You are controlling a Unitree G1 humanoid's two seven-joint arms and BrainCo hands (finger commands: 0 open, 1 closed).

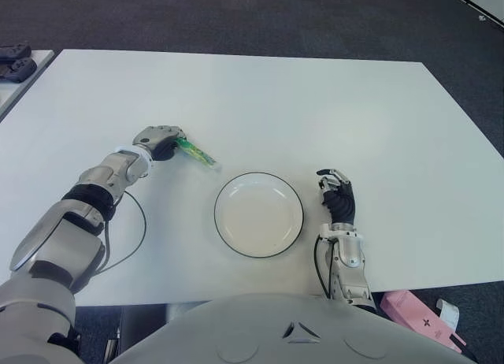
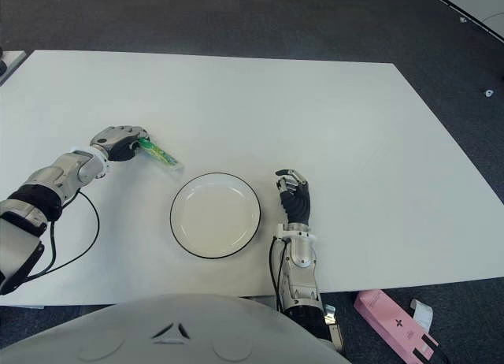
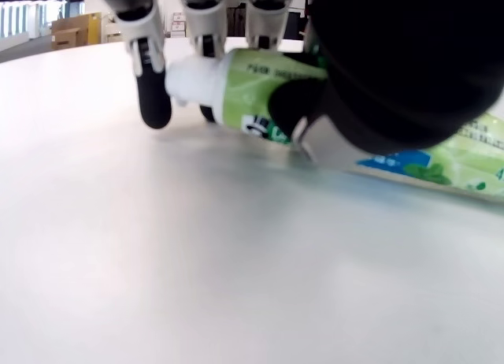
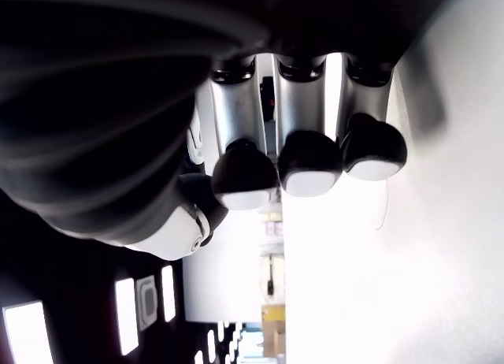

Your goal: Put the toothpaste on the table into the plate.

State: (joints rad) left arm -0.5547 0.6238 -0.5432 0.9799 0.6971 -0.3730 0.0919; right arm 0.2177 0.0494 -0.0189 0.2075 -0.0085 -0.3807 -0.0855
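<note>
One glossy green toothpaste (image 1: 195,152) tube | left hand (image 1: 160,140) clasping | round plate (image 1: 221,224)

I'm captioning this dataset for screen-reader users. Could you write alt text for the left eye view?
The robot's left hand grips a green toothpaste tube lying on the white table, left of an empty round white plate with a dark rim. Its right hand shows right of the plate, fingers curled.

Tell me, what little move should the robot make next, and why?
Probably lift the toothpaste slightly: the left hand is closed around its cap end, but the tube lies on the table, left of the empty plate. The right hand holds nothing.
</note>
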